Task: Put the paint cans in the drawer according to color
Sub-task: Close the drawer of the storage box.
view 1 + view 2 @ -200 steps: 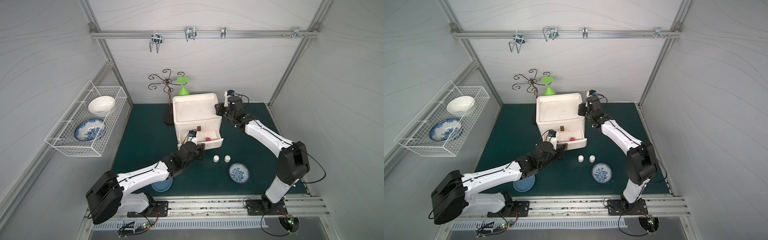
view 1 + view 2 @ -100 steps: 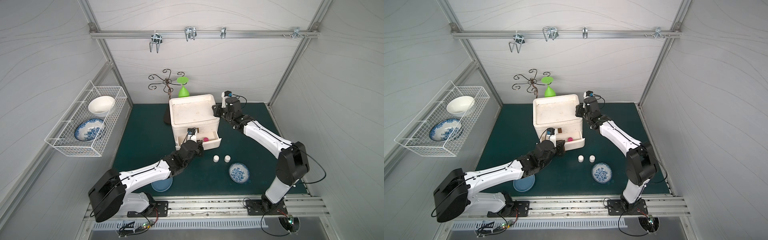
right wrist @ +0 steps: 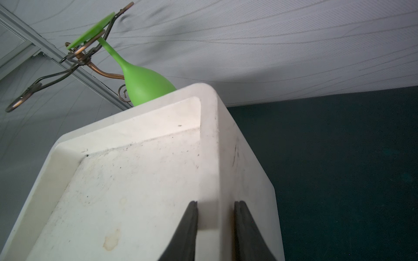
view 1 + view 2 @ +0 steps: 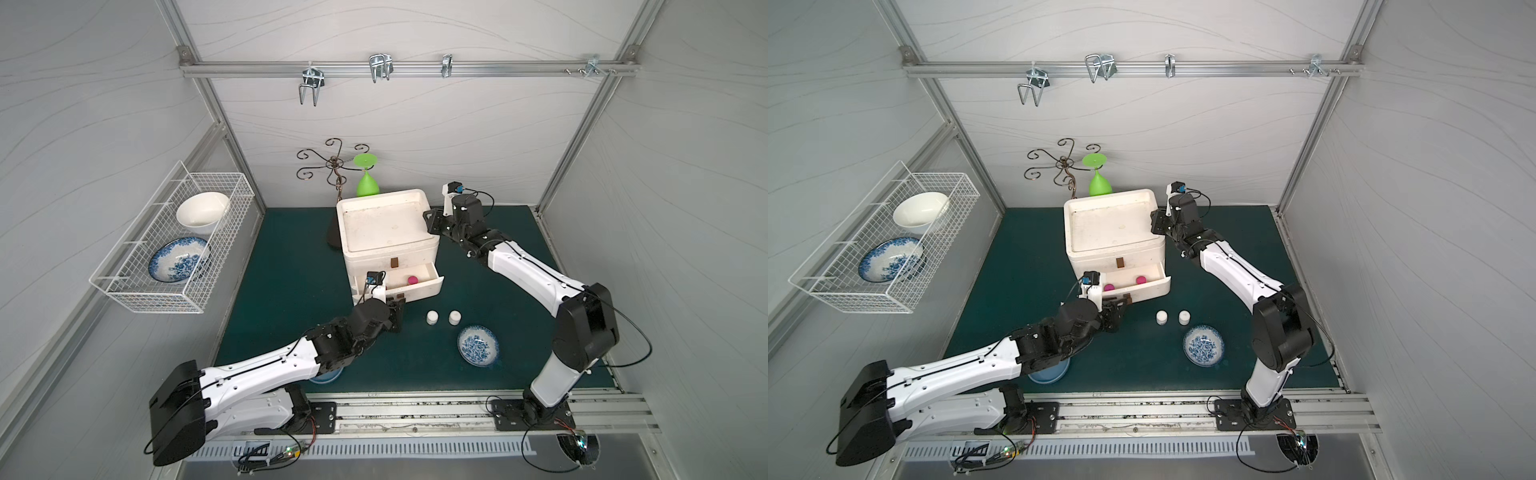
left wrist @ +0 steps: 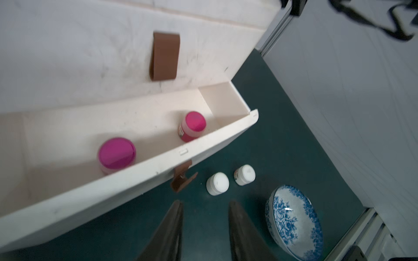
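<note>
We've got the open drawer (image 5: 135,187) holding two magenta paint cans (image 5: 117,153) (image 5: 193,126) (round flat lids, squat cylinders). Two white paint cans (image 5: 217,183) (image 5: 245,175) sit lower center on the dark teal mat (image 5: 260,146), outside it. The left gripper (image 5: 205,203) has its jaws apart, holding nothing, just below the drawer's brown strap handle (image 5: 181,178). The right gripper (image 3: 216,204) pinches the smooth white cabinet (image 3: 135,180) by its rim.

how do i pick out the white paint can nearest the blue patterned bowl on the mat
Find the white drawer chest on the green mat, its lower drawer pulled open. Just in front, two white paint cans stand side by side; yours is the one nearer the blue patterned bowl.
</note>
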### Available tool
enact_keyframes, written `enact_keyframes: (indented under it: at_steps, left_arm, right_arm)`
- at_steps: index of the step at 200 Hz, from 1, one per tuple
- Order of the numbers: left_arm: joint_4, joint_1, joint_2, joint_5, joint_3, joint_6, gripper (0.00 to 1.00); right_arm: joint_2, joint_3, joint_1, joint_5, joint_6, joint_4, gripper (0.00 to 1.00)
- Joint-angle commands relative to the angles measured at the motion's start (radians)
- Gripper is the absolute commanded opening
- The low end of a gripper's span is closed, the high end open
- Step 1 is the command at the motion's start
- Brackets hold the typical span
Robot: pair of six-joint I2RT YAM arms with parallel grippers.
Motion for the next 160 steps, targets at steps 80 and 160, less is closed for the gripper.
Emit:
enact_keyframes:
  at_steps: [80, 160]
  left_arm:
    - [0.207, 0.108, 0.335, -0.114, 0.156, 0.023, 0.58]
    - [0.126, 0.216, 0.539, -0.095, 0.367, 0.111, 0.64]
  right_arm:
    - [0.081, -0.077, 0.052, -0.180, 0.058, -0.248, 0.00]
    - [0.116, -0.047, 0.066, -0.210, 0.052, -0.261, 0.00]
